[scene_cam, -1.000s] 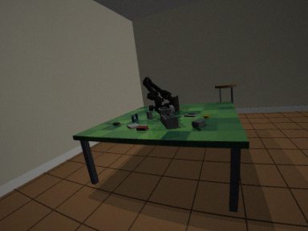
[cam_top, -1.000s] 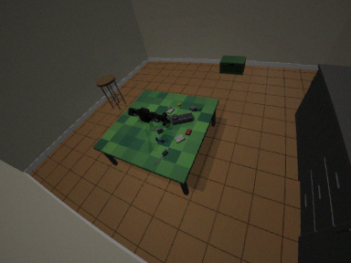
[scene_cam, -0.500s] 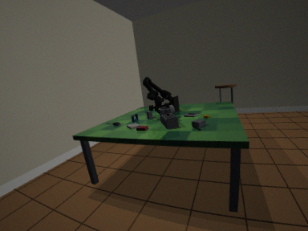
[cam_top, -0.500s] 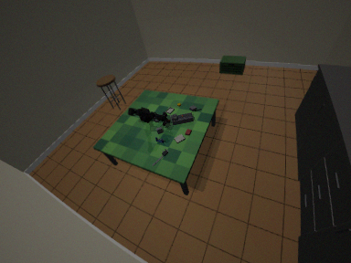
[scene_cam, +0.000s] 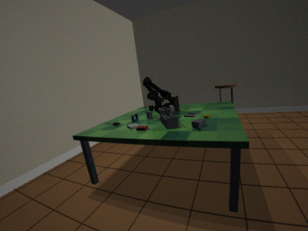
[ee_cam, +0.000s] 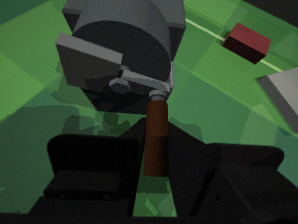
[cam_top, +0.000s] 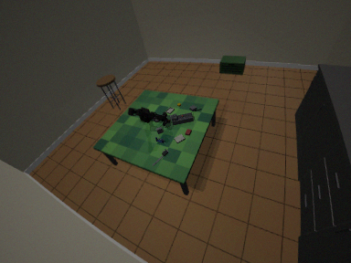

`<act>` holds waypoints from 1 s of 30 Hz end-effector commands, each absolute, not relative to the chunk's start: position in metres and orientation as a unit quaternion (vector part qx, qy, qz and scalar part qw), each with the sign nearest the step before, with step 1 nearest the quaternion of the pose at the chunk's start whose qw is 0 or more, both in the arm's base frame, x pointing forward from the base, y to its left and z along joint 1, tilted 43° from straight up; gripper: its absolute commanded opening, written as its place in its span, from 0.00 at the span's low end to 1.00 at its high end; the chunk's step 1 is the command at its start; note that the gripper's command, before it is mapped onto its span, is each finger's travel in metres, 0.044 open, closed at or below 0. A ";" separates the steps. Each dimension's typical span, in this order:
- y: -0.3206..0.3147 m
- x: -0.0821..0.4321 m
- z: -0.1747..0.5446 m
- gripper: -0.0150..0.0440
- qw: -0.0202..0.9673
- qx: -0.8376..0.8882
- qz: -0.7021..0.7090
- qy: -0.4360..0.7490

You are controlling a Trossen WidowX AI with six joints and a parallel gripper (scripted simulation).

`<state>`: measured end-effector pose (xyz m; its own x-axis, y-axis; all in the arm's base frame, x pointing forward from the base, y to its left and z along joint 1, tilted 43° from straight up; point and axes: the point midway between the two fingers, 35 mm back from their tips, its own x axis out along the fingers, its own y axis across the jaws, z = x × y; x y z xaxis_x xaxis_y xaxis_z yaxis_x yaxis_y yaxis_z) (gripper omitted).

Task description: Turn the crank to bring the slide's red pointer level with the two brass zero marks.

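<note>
The desk point(cam_top: 132, 132) point(scene_cam: 160, 139) has a top of green squares, some light and some dark, and dark straight legs. In the view from above, the arm point(cam_top: 146, 115) point(scene_cam: 160, 91) comes first on the left; it is black, with rounded joints. To its right is the machine point(cam_top: 183, 119) point(scene_cam: 169, 120) point(ee_cam: 120, 35), a grey body of box shape.

In the wrist view, going from left to right, there is first a flat grey plate point(ee_cam: 89, 61) with straight edges, in front of the round, dark end of the machine. Next comes the crank point(ee_cam: 145, 80), a light grey bar with a round hub at its left end. From its right end the handle point(ee_cam: 156, 137) points to the tool point(ee_cam: 152, 122); it is a smooth brown cylinder. The tool is nearly together, clamped on this handle. Further right lies a red block point(cam_top: 188, 131) point(scene_cam: 142, 128) point(ee_cam: 247, 43), with flat faces, apart from the machine. I cannot tell where the red pointer stands against the brass marks.
</note>
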<state>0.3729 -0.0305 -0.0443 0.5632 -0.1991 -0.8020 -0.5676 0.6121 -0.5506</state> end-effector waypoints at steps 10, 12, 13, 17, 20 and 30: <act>-0.031 0.373 -0.046 0.25 0.775 -0.424 0.118 0.453; -0.031 0.373 -0.046 0.25 0.775 -0.424 0.118 0.453; -0.031 0.373 -0.046 0.25 0.775 -0.424 0.118 0.453; -0.031 0.373 -0.046 0.25 0.775 -0.424 0.118 0.453; -0.031 0.373 -0.046 0.25 0.775 -0.424 0.118 0.453; -0.031 0.373 -0.044 0.30 0.776 -0.424 0.119 0.452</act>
<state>0.3729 -0.0305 -0.0443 0.5632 -0.1992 -0.8019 -0.5675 0.6122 -0.5506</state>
